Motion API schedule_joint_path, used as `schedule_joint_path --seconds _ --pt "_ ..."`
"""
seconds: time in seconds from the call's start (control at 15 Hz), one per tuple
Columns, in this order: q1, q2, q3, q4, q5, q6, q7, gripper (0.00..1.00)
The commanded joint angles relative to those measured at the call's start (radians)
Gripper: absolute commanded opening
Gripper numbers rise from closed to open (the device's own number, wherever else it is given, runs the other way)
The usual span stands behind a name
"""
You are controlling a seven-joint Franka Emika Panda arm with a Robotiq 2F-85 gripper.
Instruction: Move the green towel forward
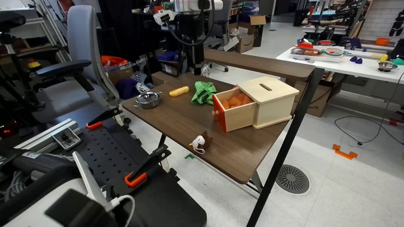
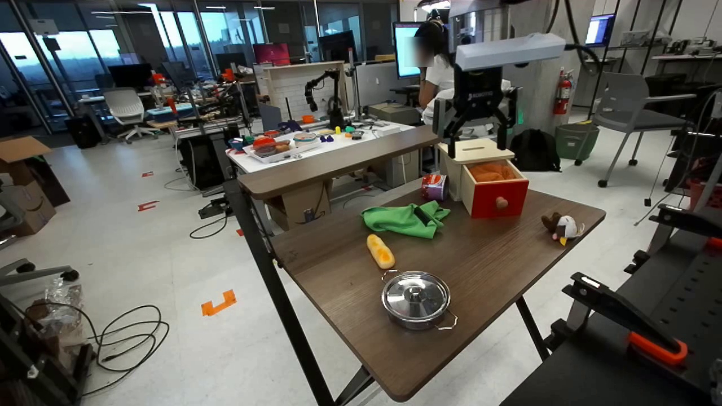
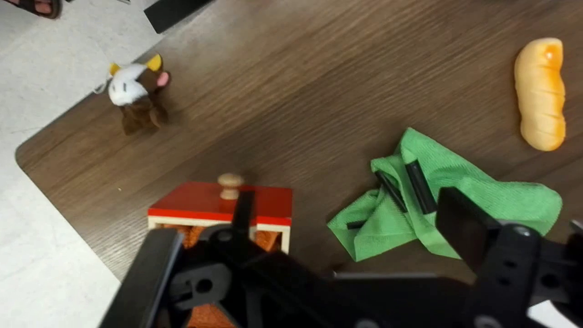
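The green towel (image 2: 403,220) lies crumpled on the brown table, with black strips on it. It also shows in an exterior view (image 1: 203,93) and in the wrist view (image 3: 483,196). My gripper (image 2: 476,145) is open, its fingers wide apart with nothing between them. It hangs above the table, apart from the towel. In the wrist view my gripper (image 3: 348,198) has one finger overlapping the towel's edge and the other overlapping the red drawer.
A wooden box (image 1: 268,91) has its red-fronted drawer (image 2: 496,197) pulled out, with orange cloth inside. A toy bread (image 2: 381,252), a lidded metal pot (image 2: 416,299), a plush toy (image 1: 201,142) and a red-purple cup (image 2: 434,186) stand around. A raised shelf (image 2: 338,163) runs along one table edge.
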Motion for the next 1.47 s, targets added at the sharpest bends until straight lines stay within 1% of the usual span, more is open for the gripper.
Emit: schedule_joint_path --seconds 0.0,0.33,0.67,0.87,1.07,1.4 --pt "0.031 0.152 -0.016 0.200 0.033 -0.010 -0.014 1.00" --pt "0.074 0.298 -0.017 0.367 0.044 0.012 -0.007 1.00" --pt "0.093 0.420 -0.011 0.510 0.073 0.022 -0.022 1.00" --pt "0.092 0.489 -0.007 0.592 0.095 0.001 -0.033 1.00" --pt "0.094 0.552 -0.011 0.661 0.098 -0.014 -0.034 1.00" --pt "0.104 0.616 -0.014 0.718 0.090 -0.029 -0.049 1.00"
